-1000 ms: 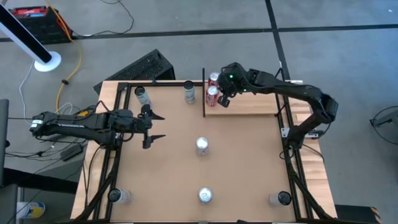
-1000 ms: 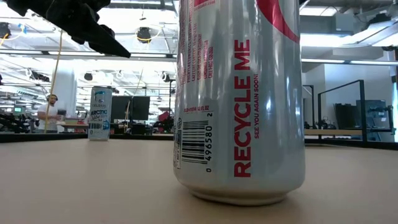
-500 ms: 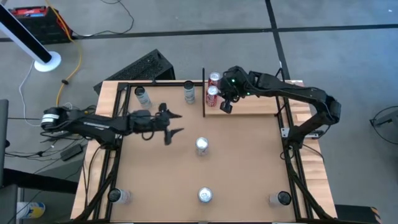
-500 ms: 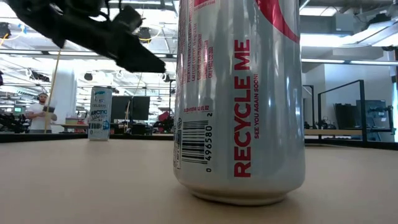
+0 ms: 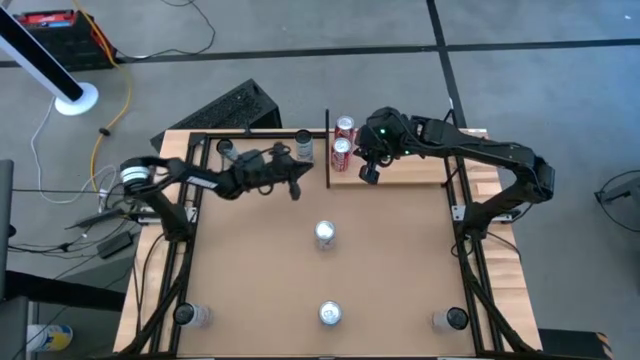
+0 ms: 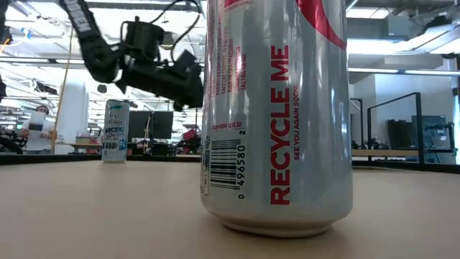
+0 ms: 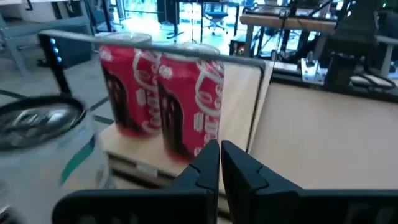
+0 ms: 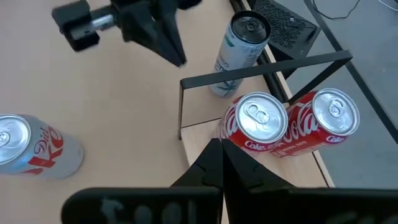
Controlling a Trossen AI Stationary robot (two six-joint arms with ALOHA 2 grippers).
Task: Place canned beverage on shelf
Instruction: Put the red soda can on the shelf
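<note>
Meanwhile the left gripper (image 5: 293, 188) has swung toward two o'clock and pinched shut on nothing, beside a can (image 5: 304, 148). Right gripper (image 5: 367, 172), pressed together and empty, hovers over the shelf (image 5: 410, 170), where two red cans (image 5: 342, 152) stand.

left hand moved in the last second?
Yes. In the high view the left hand has swung from the table's left side toward the shelf's black upright bar, ending shut beside the teal can.

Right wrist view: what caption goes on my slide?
Two red cans on the shelf, shut left end effector nearby.
</note>
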